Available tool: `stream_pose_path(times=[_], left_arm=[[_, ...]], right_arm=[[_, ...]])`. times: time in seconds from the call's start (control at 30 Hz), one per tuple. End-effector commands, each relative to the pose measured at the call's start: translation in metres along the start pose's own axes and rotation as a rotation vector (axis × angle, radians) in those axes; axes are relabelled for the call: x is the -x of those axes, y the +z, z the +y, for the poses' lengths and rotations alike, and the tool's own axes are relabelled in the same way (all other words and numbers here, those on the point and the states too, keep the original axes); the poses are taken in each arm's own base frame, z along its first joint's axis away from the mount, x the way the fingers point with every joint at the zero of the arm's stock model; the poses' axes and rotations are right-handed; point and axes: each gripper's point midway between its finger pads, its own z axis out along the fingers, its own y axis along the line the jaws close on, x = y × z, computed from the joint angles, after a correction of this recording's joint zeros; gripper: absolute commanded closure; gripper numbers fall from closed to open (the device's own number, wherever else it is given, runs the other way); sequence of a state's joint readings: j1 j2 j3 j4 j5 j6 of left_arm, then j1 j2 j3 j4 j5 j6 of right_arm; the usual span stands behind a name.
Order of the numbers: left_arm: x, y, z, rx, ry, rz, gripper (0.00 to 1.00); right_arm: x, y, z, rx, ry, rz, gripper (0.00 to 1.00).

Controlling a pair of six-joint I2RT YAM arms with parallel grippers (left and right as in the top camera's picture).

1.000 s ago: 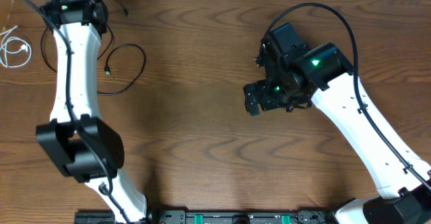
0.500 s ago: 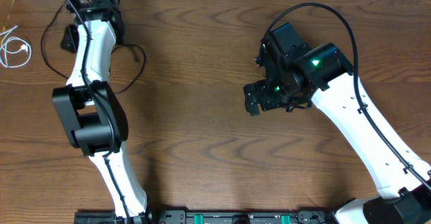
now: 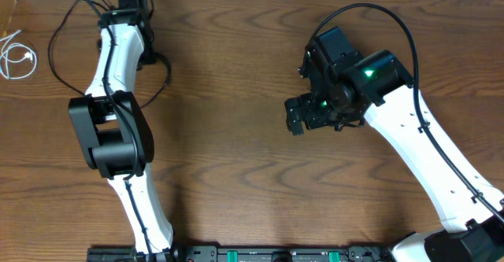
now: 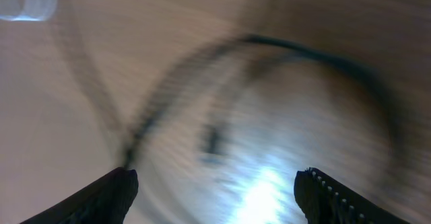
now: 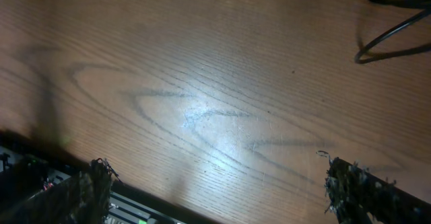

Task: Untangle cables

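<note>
Black cable (image 3: pixel 167 79) in loops under left arm (image 3: pixel 116 51)

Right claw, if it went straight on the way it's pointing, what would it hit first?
The right claw, open and empty, points down at the bare wooden table, so it would probably meet the wood first. Nothing lies between its fingers, though its height is unclear.

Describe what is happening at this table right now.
Two robot arms are working on tangled cables. The left gripper is at the far left corner of the table, jaws open above a looped black cable, gripping nothing. The white cable lies coiled by itself at the left edge. The right gripper hangs open over bare wood, empty.
</note>
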State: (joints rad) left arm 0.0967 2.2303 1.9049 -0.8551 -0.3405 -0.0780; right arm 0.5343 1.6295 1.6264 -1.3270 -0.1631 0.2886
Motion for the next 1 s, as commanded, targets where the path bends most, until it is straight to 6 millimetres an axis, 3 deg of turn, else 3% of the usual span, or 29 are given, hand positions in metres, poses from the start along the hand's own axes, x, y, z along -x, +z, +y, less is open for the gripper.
stream_pose_path(times=[0.0,0.33,0.43,0.5,0.57,0.77,0.9,0.97], left_arm=[[-0.011,-0.006,-0.062,-0.342,0.005,0.061,0.21],[-0.031,-0.003,-0.072,-0.394,0.017,0.13,0.21],[-0.028,-0.006,-0.071,-0.395,0.019,0.12,0.1],[-0.023,-0.014,-0.068,-0.398,0.018,0.103,0.09],[-0.014,-0.031,-0.061,-0.399,0.011,0.066,0.09],[0.032,-0.128,-0.027,-0.436,-0.059,-0.197,0.06],[0.043,-0.183,-0.005,-0.453,-0.086,-0.327,0.07],[0.044,-0.198,0.001,-0.457,-0.093,-0.359,0.07]], right_arm=[[-0.002,0.001,0.001,0.0,0.011,0.004,0.01],[-0.002,0.001,0.001,0.0,0.011,0.004,0.01],[-0.002,0.001,0.001,0.0,0.011,0.004,0.01],[-0.002,0.001,0.001,0.0,0.011,0.004,0.01],[-0.002,0.001,0.001,0.0,0.011,0.004,0.01],[-0.002,0.001,0.001,0.0,0.011,0.004,0.01],[-0.001,0.001,0.0,-0.001,0.012,0.004,0.01],[-0.001,0.001,0.0,-0.001,0.012,0.004,0.01]])
